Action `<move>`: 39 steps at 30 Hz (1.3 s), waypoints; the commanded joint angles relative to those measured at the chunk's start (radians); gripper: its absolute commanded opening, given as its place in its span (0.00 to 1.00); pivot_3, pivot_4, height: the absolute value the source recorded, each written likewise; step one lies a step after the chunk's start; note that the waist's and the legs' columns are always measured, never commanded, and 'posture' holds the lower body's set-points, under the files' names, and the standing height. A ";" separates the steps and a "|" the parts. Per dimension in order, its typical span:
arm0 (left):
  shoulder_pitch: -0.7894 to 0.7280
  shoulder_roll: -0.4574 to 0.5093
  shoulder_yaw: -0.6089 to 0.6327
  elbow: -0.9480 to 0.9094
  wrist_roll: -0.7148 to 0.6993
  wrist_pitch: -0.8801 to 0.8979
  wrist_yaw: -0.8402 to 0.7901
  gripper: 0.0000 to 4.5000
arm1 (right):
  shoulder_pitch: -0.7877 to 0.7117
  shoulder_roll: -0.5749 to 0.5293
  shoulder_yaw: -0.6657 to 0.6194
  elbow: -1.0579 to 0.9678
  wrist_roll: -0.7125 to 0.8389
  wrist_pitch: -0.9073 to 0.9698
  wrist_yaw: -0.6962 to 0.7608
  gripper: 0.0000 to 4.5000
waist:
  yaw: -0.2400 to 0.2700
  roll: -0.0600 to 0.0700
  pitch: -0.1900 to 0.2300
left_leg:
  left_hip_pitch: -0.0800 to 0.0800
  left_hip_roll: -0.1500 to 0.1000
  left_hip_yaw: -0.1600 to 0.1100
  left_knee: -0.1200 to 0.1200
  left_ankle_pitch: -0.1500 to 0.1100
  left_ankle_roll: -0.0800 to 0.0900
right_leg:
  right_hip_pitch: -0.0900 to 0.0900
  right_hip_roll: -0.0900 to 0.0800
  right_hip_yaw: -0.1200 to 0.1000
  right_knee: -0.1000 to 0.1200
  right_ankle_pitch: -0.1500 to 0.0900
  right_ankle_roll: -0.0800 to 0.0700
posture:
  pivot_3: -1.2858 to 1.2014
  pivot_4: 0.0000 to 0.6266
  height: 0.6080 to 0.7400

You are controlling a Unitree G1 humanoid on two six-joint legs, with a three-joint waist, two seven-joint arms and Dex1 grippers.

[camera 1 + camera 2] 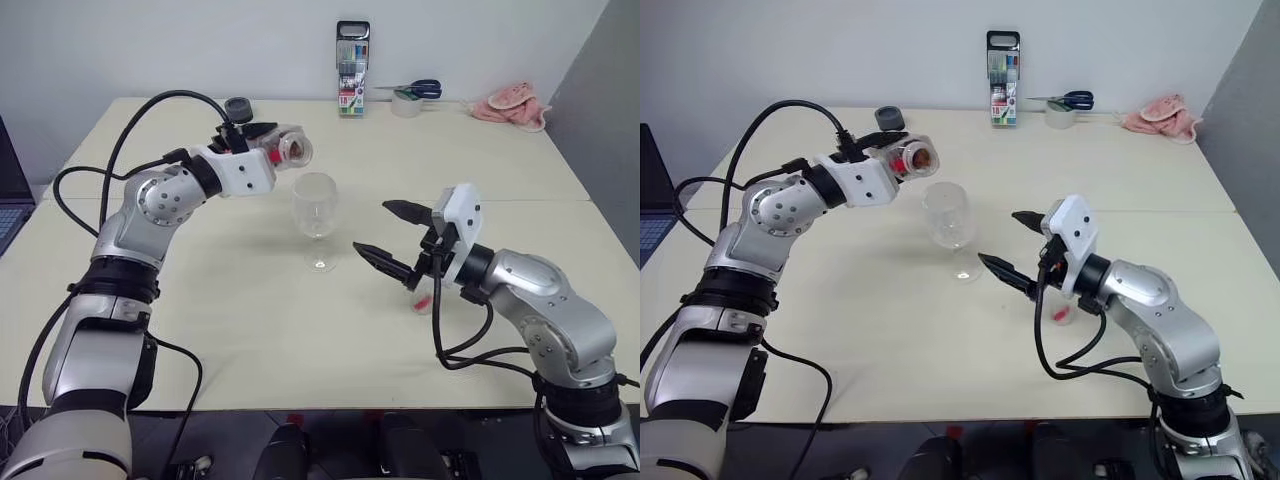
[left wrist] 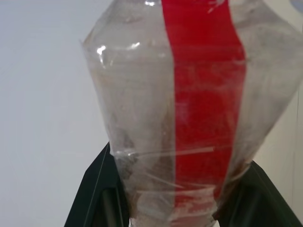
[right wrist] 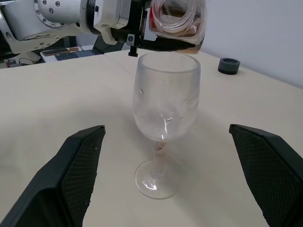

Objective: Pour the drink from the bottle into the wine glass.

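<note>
My left gripper (image 1: 266,144) is shut on the bottle (image 1: 287,148), a small clear one with a red label strip (image 2: 203,94). The bottle lies tipped on its side with its open mouth (image 3: 173,15) just above the rim of the wine glass (image 1: 316,205). A little amber drink (image 3: 191,46) shows inside the bottle near the neck. The clear stemmed glass stands upright on the table (image 1: 250,320) and looks empty apart from some droplets. My right gripper (image 1: 371,226) hangs open just right of the glass, its fingers (image 3: 78,165) apart and pointing toward it, touching nothing.
A small red and white cap (image 1: 422,300) lies on the table under my right wrist. Along the far edge stand a marker case (image 1: 352,70), scissors (image 1: 420,89) on a tape roll, a pink cloth (image 1: 512,105) and a dark ring (image 1: 238,106). A laptop (image 1: 10,200) sits at the left.
</note>
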 commanded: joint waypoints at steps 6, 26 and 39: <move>-0.074 0.049 -0.020 0.026 0.118 -0.110 0.121 0.39 | -0.045 -0.066 -0.046 -0.020 0.047 -0.016 0.044 1.00 | -0.002 0.000 0.000 | -0.001 0.000 0.000 0.001 0.000 0.000 | 0.000 0.000 0.000 0.001 0.000 0.000 | 0.52 0.24 1.00; -0.138 0.070 -0.043 0.053 0.228 -0.147 0.217 0.39 | -0.047 -0.064 -0.025 -0.024 0.045 -0.011 0.028 1.00 | -0.004 0.000 0.000 | -0.001 -0.001 0.000 0.005 0.000 0.000 | -0.001 0.000 0.000 0.007 0.000 0.000 | 0.52 0.24 1.00; -0.187 0.085 -0.071 0.123 0.269 -0.169 0.288 0.39 | -0.035 -0.061 -0.011 -0.046 0.060 0.006 0.028 1.00 | -0.004 0.000 0.000 | -0.003 -0.002 -0.001 0.015 -0.002 0.003 | -0.001 0.000 0.000 0.014 0.000 0.000 | 0.52 0.24 1.00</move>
